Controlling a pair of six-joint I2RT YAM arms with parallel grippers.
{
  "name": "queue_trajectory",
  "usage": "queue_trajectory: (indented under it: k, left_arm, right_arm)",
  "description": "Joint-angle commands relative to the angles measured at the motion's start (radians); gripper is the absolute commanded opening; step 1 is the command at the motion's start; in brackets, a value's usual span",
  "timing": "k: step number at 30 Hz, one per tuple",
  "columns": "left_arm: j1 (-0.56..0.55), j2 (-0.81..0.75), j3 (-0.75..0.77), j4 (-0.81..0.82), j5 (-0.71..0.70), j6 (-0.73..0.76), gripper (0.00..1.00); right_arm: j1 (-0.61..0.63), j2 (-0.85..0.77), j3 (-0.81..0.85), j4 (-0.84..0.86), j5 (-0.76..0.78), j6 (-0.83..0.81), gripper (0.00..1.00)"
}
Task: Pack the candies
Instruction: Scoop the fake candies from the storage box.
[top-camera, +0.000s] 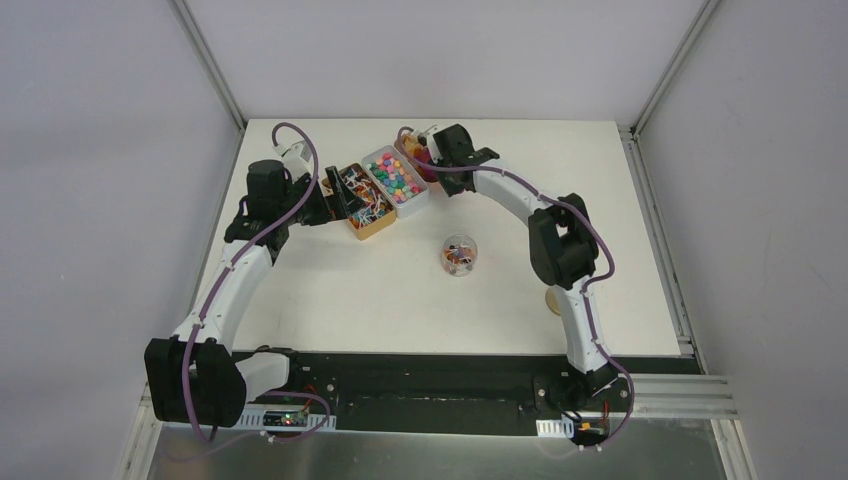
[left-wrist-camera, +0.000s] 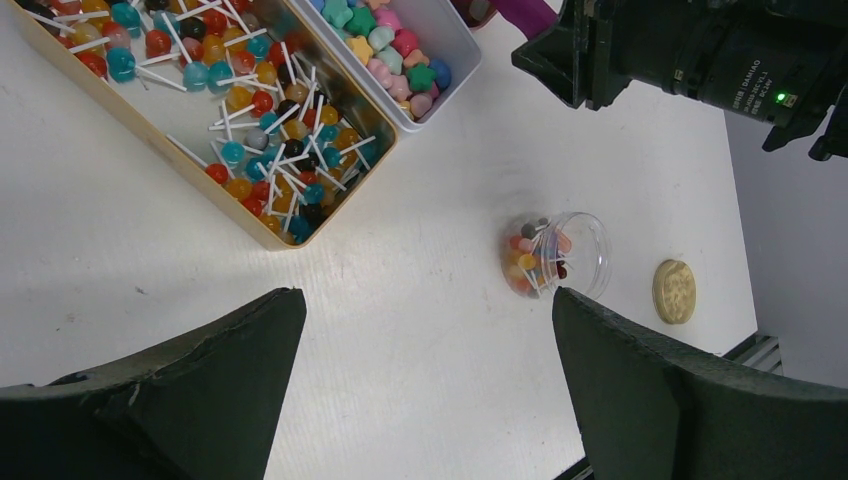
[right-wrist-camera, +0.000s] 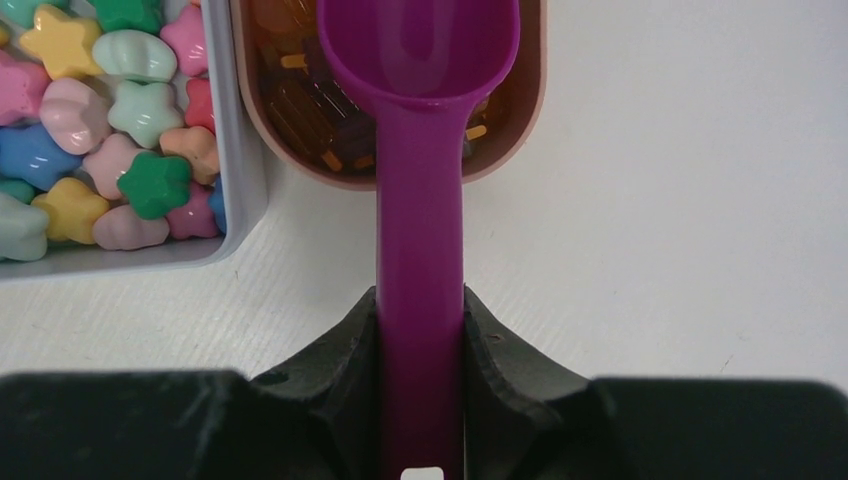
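Twice spotted the candies (left-wrist-camera: 260, 110): first as a jumbled heap of small ball sweets on white sticks, red, blue, orange and dark, filling the gold tin (left-wrist-camera: 338, 197); then as a handful inside a clear jar (left-wrist-camera: 592, 245). Found that jar standing upright, mouth open, well apart from the tin, off toward the arms' bases and to the right. Saw a small round gold disc (left-wrist-camera: 674, 291) flat on the table (top-camera: 330, 290), farther from the tin than the jar and in much the same direction. Noted a white tray (right-wrist-camera: 250, 150) of pastel star-shaped sweets (right-wrist-camera: 155, 185) set right along the tin's right long side, and a pinkish bowl (right-wrist-camera: 533, 80) of amber wrapped pieces (right-wrist-camera: 300, 110) just past that tray, on the side away from the tin.

Caught the left gripper (left-wrist-camera: 425, 300) at the tin's left long side in the top view, above the table, its fingers (left-wrist-camera: 200, 390) spread wide with only bare table between them. Caught the right gripper (right-wrist-camera: 420, 310) beyond the tray from the tin, closed tight on the handle of a purple scoop (right-wrist-camera: 420, 200). Saw the scoop's cup reaching over the bowl's near rim, above the amber pieces; could not tell whether cup and pieces touched. Glimpsed the right arm's black wrist (left-wrist-camera: 700, 50) past the tray in the left wrist view.
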Motion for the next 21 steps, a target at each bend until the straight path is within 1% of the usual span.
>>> queue_trajectory:
  k: [1, 21]
  left_arm:
    - [-0.006, -0.025, 0.042, 0.015, -0.023, 0.019, 0.99]
    - [-0.006, -0.016, 0.042, 0.015, -0.023, 0.019, 0.99]
  right_arm:
    - [0.005, -0.007, -0.034, 0.085, -0.011, 0.002, 0.0]
    - [-0.018, -0.087, -0.218, 0.277, -0.062, 0.014, 0.0]
